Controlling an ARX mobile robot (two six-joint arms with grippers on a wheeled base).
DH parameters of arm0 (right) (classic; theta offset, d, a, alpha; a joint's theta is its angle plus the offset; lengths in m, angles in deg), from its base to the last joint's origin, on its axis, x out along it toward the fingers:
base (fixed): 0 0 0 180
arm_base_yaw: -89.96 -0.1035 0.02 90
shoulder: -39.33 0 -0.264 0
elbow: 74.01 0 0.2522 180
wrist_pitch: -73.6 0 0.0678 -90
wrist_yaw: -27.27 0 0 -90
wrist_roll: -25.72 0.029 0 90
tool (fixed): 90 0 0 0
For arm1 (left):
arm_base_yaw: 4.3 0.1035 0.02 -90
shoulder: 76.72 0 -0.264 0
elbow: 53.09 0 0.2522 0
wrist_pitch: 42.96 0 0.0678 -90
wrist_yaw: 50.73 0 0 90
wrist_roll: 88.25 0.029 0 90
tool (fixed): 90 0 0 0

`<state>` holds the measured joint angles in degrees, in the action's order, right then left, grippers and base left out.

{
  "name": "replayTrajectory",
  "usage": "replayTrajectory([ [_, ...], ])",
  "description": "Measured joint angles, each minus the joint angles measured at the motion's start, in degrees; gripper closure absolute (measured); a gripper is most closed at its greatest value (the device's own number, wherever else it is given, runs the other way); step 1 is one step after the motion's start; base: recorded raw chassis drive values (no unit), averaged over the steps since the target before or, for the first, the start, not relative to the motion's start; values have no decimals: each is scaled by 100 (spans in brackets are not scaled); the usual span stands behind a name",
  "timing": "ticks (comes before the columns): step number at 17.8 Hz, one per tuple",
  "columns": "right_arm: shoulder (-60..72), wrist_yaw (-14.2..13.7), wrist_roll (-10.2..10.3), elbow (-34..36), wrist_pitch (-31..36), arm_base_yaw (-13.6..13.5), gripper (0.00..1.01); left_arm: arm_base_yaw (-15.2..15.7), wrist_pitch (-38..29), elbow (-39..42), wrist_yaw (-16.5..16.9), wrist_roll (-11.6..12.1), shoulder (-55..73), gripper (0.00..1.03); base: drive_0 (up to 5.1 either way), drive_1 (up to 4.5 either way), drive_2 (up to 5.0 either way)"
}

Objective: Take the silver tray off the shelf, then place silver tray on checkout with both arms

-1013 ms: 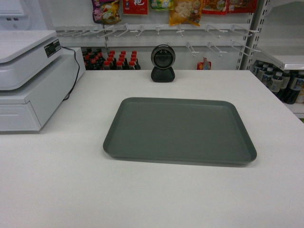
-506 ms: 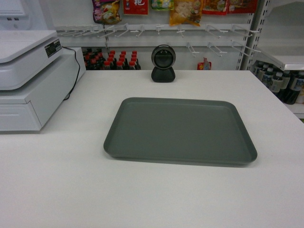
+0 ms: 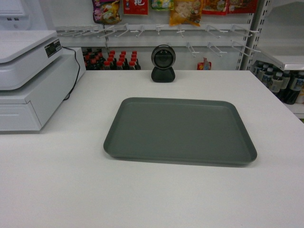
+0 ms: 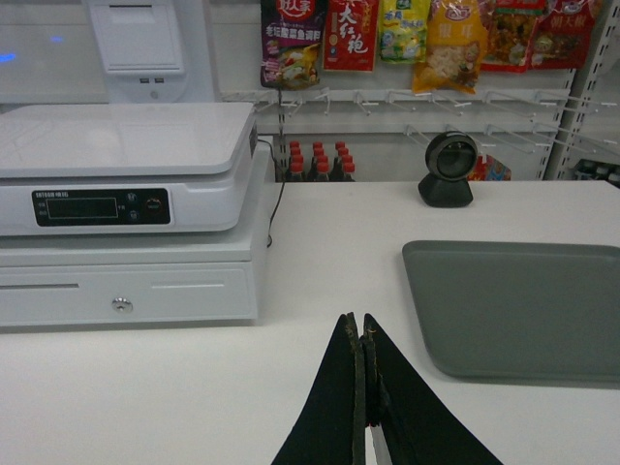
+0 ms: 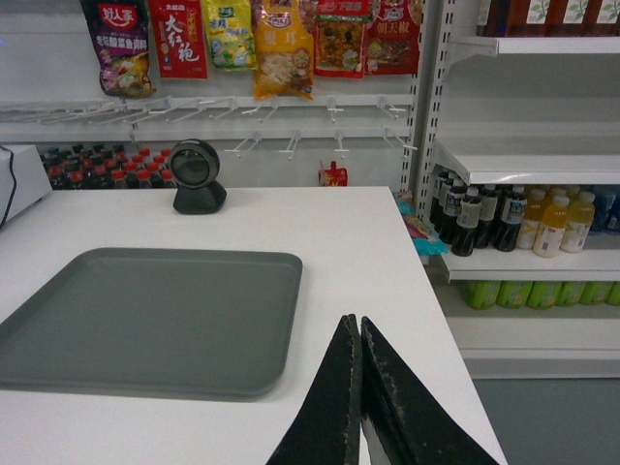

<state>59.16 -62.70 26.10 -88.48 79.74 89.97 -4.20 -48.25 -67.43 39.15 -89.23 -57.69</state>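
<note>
The silver tray (image 3: 179,130) lies flat and empty on the white checkout (image 3: 142,194), near its middle. Neither gripper shows in the head view. In the left wrist view my left gripper (image 4: 359,321) is shut with nothing in it, above the counter to the left of the tray (image 4: 523,305) and apart from it. In the right wrist view my right gripper (image 5: 357,321) is shut and empty too, just off the near right corner of the tray (image 5: 145,320). The shelf (image 5: 528,160) stands to the right of the checkout.
A white cash register (image 3: 28,78) with a scale on top stands on the left of the counter. A black scanner (image 3: 163,62) sits at the far edge. Bottles (image 5: 504,221) fill the shelves on the right. Snack packets (image 3: 185,10) hang on the back wall.
</note>
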Motion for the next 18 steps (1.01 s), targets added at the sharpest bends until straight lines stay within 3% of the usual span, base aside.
replayTrajectory([
  [10, -977, 0, 0, 0, -981, 0, 98, 0, 955, 0, 0, 0, -942, 102, 0, 0, 0],
  [11, -1104, 0, 0, 0, -1169, 0, 98, 0, 1563, -9, -4, 0, -1325, 102, 0, 0, 0],
  [12, -1655, 13, 0, 0, -1928, 0, 98, 0, 1982, -2, -9, 0, -1788, 102, 0, 0, 0],
  [16, -1963, 7, -2, -2, -1996, 0, 98, -2, 1921, -2, 11, 2, -1845, 102, 0, 0, 0],
  [18, -1961, 7, -7, -2, -2013, 0, 82, -2, 1926, -2, 11, 0, -1845, 86, 0, 0, 0],
])
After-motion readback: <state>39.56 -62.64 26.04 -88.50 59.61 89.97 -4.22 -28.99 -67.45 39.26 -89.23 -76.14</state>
